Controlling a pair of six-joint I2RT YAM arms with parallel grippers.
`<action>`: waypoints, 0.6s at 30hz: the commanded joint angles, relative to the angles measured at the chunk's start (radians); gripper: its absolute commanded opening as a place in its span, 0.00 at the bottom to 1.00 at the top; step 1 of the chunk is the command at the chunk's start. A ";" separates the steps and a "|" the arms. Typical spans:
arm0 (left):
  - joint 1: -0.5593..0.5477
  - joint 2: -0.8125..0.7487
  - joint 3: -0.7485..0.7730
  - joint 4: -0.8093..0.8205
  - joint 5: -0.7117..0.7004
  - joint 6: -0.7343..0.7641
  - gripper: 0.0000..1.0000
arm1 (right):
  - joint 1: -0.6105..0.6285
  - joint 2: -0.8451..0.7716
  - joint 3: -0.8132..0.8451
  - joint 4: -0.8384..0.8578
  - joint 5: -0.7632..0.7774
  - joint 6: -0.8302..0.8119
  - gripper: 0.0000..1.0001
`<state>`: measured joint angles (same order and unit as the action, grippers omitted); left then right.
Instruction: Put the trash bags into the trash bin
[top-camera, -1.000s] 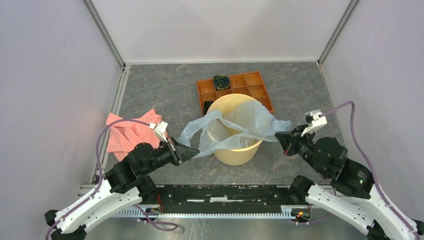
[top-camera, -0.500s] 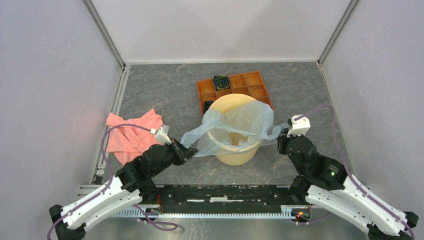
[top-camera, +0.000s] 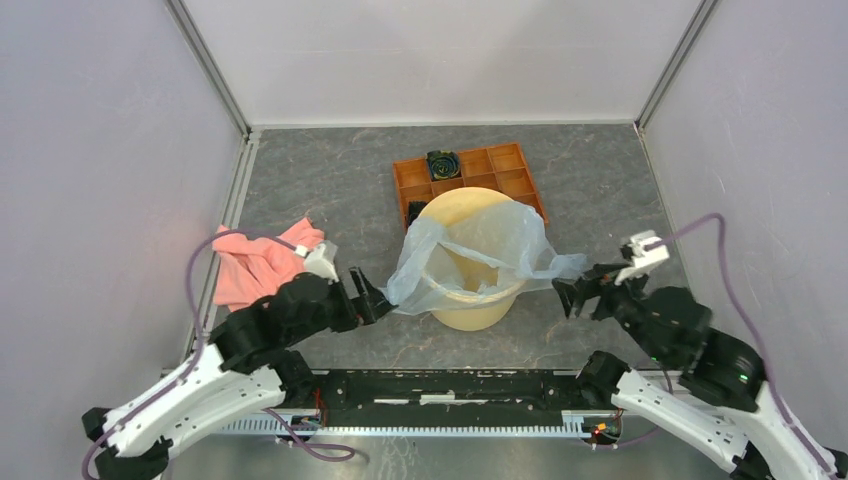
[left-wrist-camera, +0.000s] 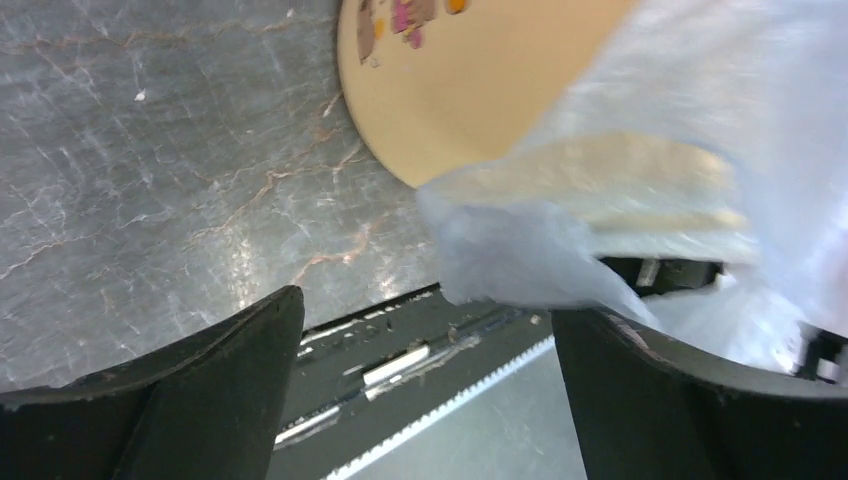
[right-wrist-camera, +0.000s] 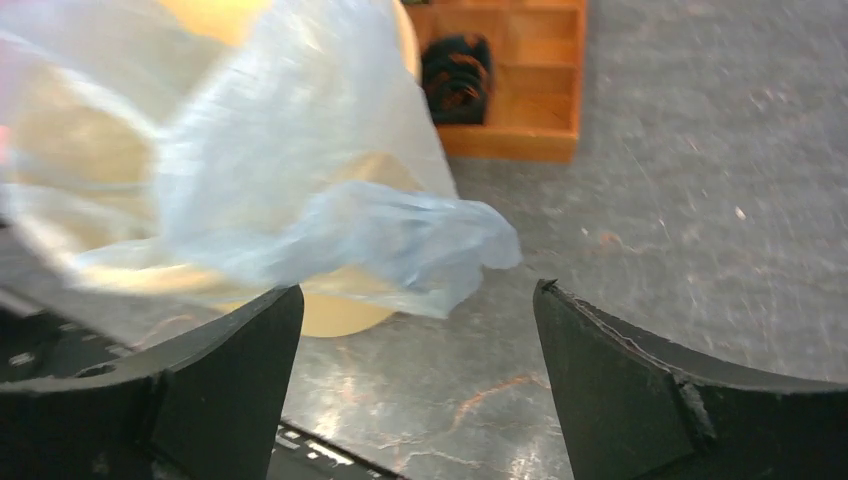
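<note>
Pale blue film trash bag (top-camera: 480, 245) draped over the yellow-tan bucket bin (top-camera: 468, 314) on the grey marbled surface (top-camera: 330, 190).
Bag hangs around the rim, with loose corners trailing to both sides. Left end effector (top-camera: 374, 297) and right end effector (top-camera: 579, 292) flank the bin, jaws spread wide, grasping nothing.

Overhead view is bright and evenly lit from above; shadows are faint and soft. In the wrist views, the thin translucent pale blue plastic film bag (left-wrist-camera: 520, 260) ahead of the left gripper (left-wrist-camera: 425, 305) is smeared by motion blur, likewise ahead of the right gripper (right-wrist-camera: 418, 288). The grey marbled tabletop (left-wrist-camera: 150, 150) beneath the left gripper carries pale glare patches.
</note>
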<state>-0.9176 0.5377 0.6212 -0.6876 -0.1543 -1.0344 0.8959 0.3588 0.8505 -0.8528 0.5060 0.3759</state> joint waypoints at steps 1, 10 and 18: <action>0.002 -0.095 0.206 -0.249 -0.007 0.110 1.00 | -0.002 -0.009 0.203 -0.133 -0.219 -0.065 0.94; 0.002 0.149 0.642 -0.211 0.015 0.437 1.00 | -0.002 0.201 0.331 -0.005 -0.429 -0.400 0.98; 0.000 0.401 0.698 -0.157 0.100 0.615 1.00 | -0.002 0.305 0.235 0.034 -0.400 -0.473 0.89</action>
<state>-0.9176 0.8768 1.3338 -0.8581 -0.0814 -0.5640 0.8948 0.6857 1.1164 -0.8581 0.1009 -0.0292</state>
